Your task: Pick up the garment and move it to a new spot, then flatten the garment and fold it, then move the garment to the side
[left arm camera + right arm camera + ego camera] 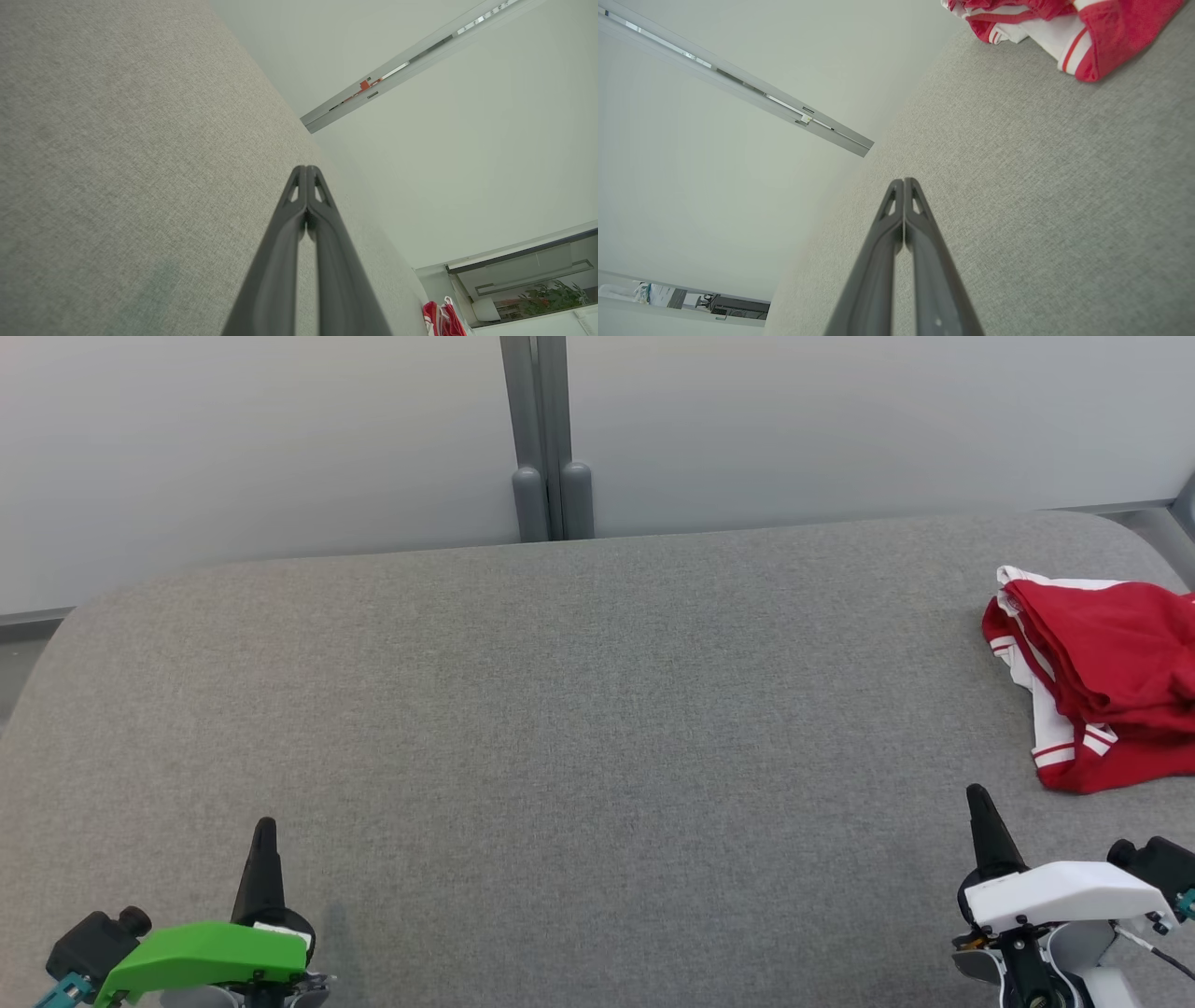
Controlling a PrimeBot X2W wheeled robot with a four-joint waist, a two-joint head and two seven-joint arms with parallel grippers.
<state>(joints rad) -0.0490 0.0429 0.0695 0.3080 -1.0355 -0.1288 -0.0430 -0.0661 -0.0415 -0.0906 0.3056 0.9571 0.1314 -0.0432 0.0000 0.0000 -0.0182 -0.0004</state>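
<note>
— Where's the garment (1106, 681)?
— Bunched on the worktop (579, 709), just beyond the right pincer (977, 798). That and the left pincer (265, 829) are clenched, empty.
— Which step?
— Awaiting pickup, or already set aside; can't tell.

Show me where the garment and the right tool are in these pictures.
garment (1111, 677), head view, on the red cloth near its middle.
right tool (977, 798), head view, at its shut fingertips.

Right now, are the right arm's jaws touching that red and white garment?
Apart. The head view shows bare grey surface between the right jaws and the garment; the right wrist view agrees.
</note>
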